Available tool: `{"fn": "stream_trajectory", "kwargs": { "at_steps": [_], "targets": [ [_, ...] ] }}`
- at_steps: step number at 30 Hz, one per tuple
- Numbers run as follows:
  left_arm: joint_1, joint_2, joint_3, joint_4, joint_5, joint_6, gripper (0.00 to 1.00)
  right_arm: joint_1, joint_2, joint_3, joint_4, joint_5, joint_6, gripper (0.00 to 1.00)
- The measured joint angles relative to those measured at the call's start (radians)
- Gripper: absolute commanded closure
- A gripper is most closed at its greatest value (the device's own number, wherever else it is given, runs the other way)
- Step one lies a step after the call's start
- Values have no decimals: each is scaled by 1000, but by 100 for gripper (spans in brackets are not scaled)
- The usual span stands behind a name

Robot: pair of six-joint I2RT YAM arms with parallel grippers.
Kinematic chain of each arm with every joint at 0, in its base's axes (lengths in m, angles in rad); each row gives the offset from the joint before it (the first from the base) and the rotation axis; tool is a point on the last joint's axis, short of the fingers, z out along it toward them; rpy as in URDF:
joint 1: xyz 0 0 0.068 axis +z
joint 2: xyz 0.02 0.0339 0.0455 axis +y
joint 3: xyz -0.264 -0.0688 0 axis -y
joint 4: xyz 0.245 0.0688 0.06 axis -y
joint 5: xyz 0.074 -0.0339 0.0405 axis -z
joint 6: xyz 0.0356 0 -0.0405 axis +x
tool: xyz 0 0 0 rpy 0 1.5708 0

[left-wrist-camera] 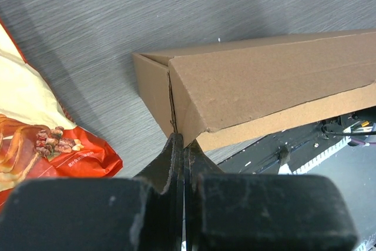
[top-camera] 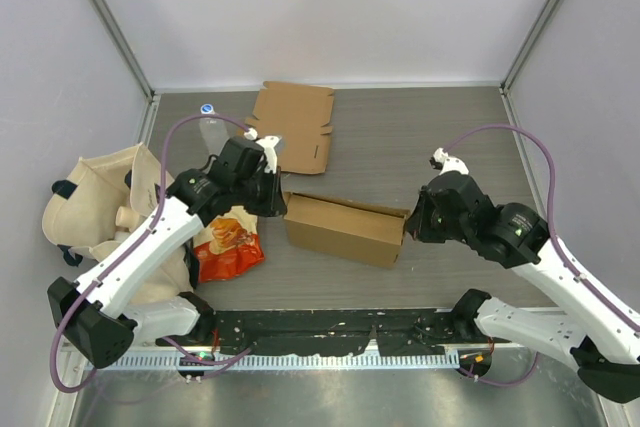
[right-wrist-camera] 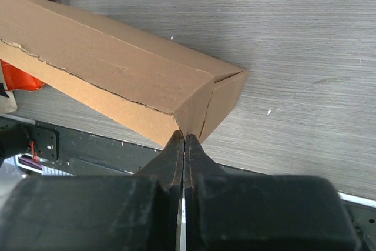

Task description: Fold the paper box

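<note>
- One box [top-camera: 345, 227], brown cardboard, folded into a long closed shape. It is held above the tabletop [top-camera: 420, 137] midway between the left and right edges, nearer the near edge than the far one, and slightly askew.
- One flat cardboard sheet [top-camera: 293, 127], unfolded, by the far edge, well apart from the box.
- One snack bag [top-camera: 230, 242], orange-red, just left of the box.
- One cloth tote [top-camera: 95, 197], cream, slumped at the left edge.
- One clear bottle [top-camera: 212, 127] with a blue cap, near the far left corner.
- Two arms, one at each end of the box.
- The left arm [top-camera: 140, 257] reaches from the near left corner diagonally inward, passing over the snack bag. The left gripper [top-camera: 278, 204] is at the box's left end.
- Left wrist view: jaws clenched with no gap, tips at the lower corner of the box's [left-wrist-camera: 276, 80] end flap. Cardboard is nipped between them.
- The right arm [top-camera: 560, 267] reaches from the near right corner, elbow raised. The right gripper [top-camera: 410, 227] is at the box's right end.
- Right wrist view: jaws clenched, tips touching the bottom corner of that end [right-wrist-camera: 117, 80].
</note>
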Motion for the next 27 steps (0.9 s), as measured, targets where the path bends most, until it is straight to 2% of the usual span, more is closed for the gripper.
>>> {"fn": "stream_trajectory", "kwargs": {
  "at_steps": [19, 27],
  "targets": [
    [-32, 0, -19, 29, -42, 0, 100, -193, -27, -7, 52, -248, 16, 99],
    [-42, 0, -19, 32, -48, -2, 100, -201, -22, -12, 41, -243, -39, 99]
  ]
}}
